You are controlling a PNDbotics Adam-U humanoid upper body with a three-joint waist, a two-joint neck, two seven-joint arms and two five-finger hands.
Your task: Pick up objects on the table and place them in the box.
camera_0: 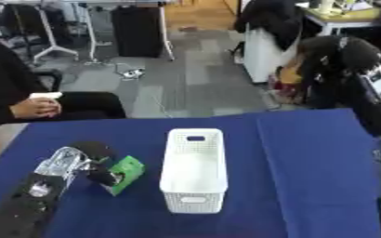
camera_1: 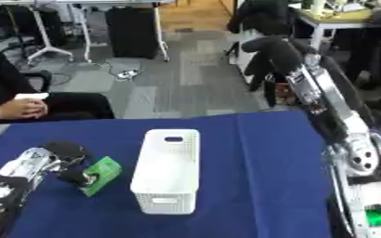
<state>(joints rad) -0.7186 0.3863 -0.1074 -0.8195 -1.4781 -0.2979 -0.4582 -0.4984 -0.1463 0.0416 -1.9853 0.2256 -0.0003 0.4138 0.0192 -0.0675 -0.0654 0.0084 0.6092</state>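
1. I see the white box mid-table, top open and unobstructed.
2. Blue cloth to its right lies bare.
3. My left hand, open at the green packet, stands just beside the box's left wall.

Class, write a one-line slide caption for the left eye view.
Left hand reaches for a green packet beside the empty white box on the blue tablecloth.
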